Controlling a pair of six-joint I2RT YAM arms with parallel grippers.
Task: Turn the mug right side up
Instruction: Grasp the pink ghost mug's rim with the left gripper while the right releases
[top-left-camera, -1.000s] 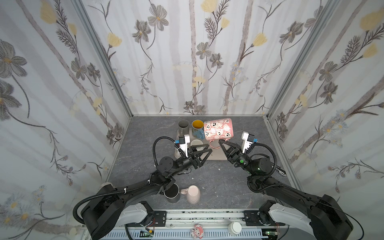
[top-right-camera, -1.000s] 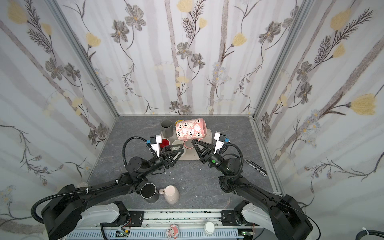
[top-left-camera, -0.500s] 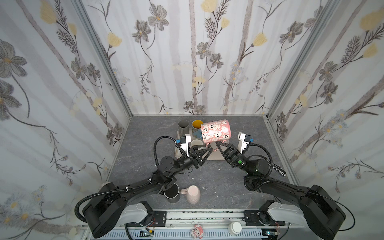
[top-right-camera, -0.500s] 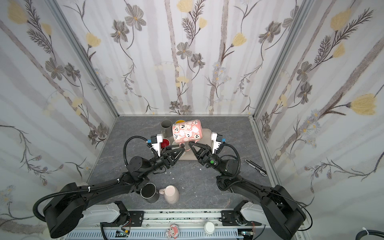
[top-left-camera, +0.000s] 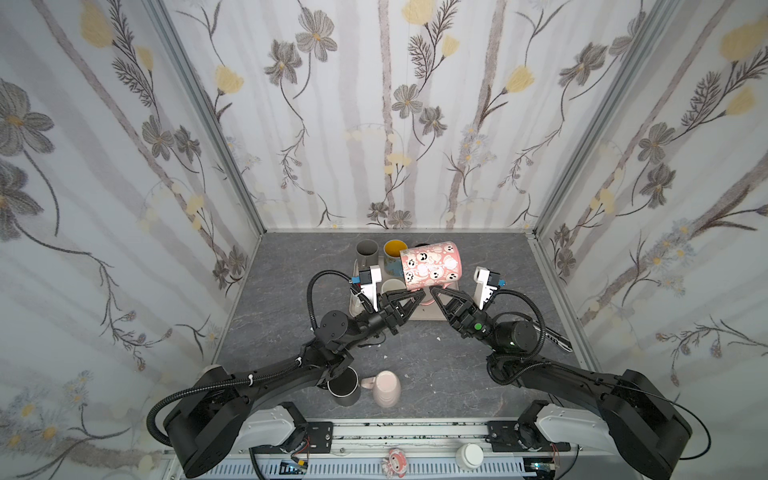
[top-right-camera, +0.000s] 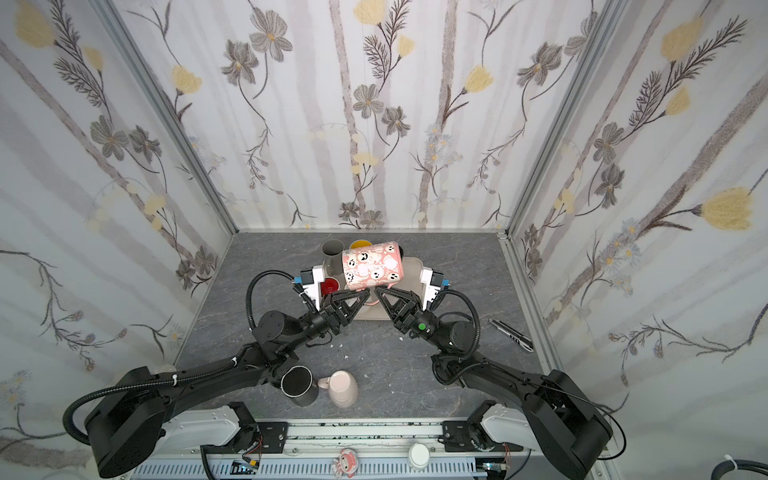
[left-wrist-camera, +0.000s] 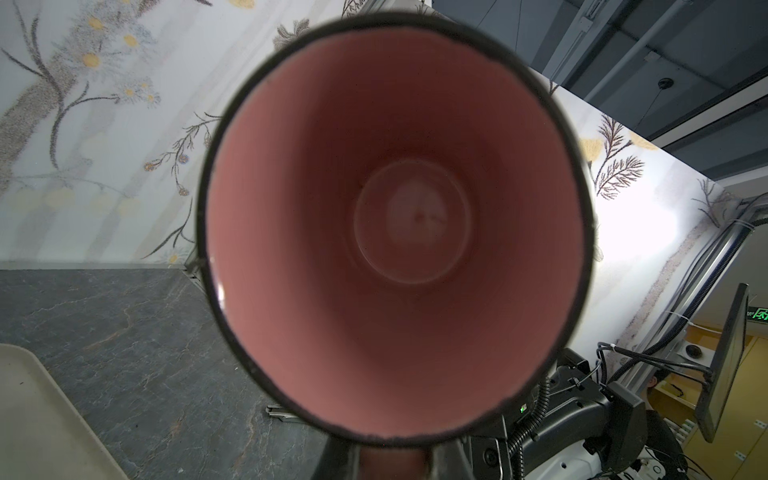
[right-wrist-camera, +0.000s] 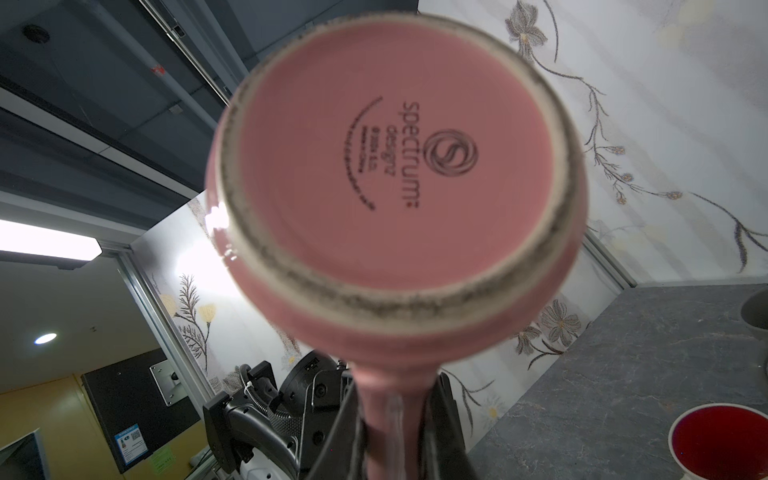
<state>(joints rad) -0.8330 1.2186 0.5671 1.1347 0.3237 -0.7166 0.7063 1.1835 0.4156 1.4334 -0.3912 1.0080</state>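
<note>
- Right gripper (right-wrist-camera: 395, 440) pinches the pink mug (right-wrist-camera: 395, 166) by its handle; that wrist view alone shows the stamped base.
- Left gripper (left-wrist-camera: 392, 461) clamps the handle too, facing the mouth.
- In both top views the mug lies sideways, aloft over the tray (top-right-camera: 409, 274), partly hiding a yellow-lined cup (top-left-camera: 392, 248).

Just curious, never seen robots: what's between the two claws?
The handle of the pink mug; the left claw and right claw both pinch it, as both wrist views show.
</note>
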